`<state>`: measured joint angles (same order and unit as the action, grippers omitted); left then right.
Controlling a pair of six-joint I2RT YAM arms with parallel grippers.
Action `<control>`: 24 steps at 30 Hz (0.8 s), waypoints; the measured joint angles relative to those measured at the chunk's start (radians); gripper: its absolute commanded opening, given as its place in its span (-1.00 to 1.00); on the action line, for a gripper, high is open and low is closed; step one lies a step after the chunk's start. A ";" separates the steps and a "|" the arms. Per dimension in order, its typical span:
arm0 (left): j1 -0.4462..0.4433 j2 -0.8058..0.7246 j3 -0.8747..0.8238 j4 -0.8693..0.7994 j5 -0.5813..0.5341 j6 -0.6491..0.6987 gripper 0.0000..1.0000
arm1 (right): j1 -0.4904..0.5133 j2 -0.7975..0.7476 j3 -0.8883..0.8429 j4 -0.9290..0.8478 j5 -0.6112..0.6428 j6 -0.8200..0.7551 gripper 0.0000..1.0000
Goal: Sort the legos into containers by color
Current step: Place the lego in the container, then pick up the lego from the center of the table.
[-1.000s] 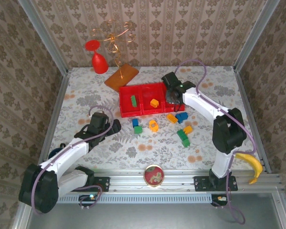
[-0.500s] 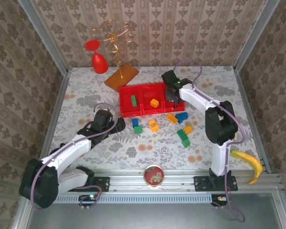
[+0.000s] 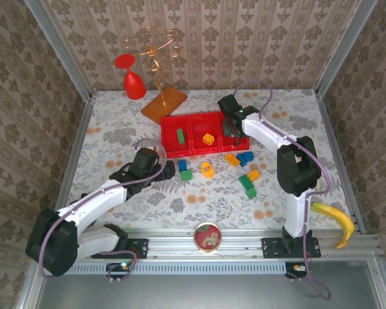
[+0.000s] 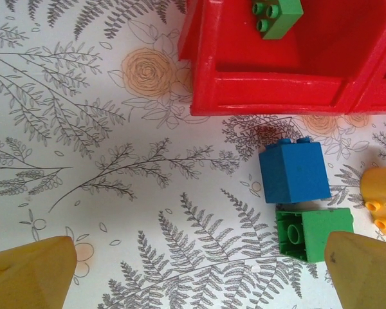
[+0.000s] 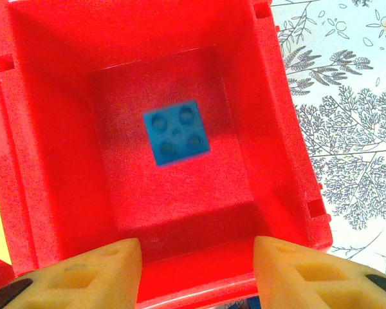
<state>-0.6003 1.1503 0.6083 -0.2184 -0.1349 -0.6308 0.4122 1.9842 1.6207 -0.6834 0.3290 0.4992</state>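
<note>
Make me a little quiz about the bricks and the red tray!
1. True or false: the right tool is shut.
2. Which colour is the brick inside the tray compartment below it? A green, B blue, C orange.
3. Fill in: near the left tool, the loose blue brick touches a ___ neighbour.
Key: 1 false; 2 B; 3 green.

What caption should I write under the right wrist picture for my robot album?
The open right claw hangs over a red compartment with one blue lego inside.
</note>
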 measured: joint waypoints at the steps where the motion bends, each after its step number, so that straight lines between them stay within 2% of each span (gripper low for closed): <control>1: -0.009 0.003 0.003 -0.003 -0.004 0.000 1.00 | 0.000 -0.002 -0.001 0.000 0.000 0.000 0.01; 6: -0.063 0.016 0.022 -0.027 -0.029 -0.001 1.00 | 0.000 -0.043 -0.040 0.004 -0.003 0.001 0.09; 9: -0.105 0.033 0.038 -0.049 -0.049 -0.002 1.00 | 0.000 -0.092 -0.077 0.005 -0.006 0.008 0.22; 15: -0.195 0.101 0.090 -0.103 -0.076 -0.005 1.00 | 0.000 -0.232 -0.193 0.010 -0.011 0.045 0.61; 19: -0.245 0.168 0.140 -0.129 -0.090 -0.010 0.98 | 0.000 -0.319 -0.284 0.023 -0.016 0.074 0.95; 24: -0.284 0.260 0.220 -0.163 -0.114 -0.031 0.86 | 0.000 -0.411 -0.388 0.030 -0.016 0.105 1.00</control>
<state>-0.8845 1.4105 0.8288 -0.3813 -0.2489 -0.6617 0.4122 1.5734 1.2324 -0.6533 0.3130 0.6037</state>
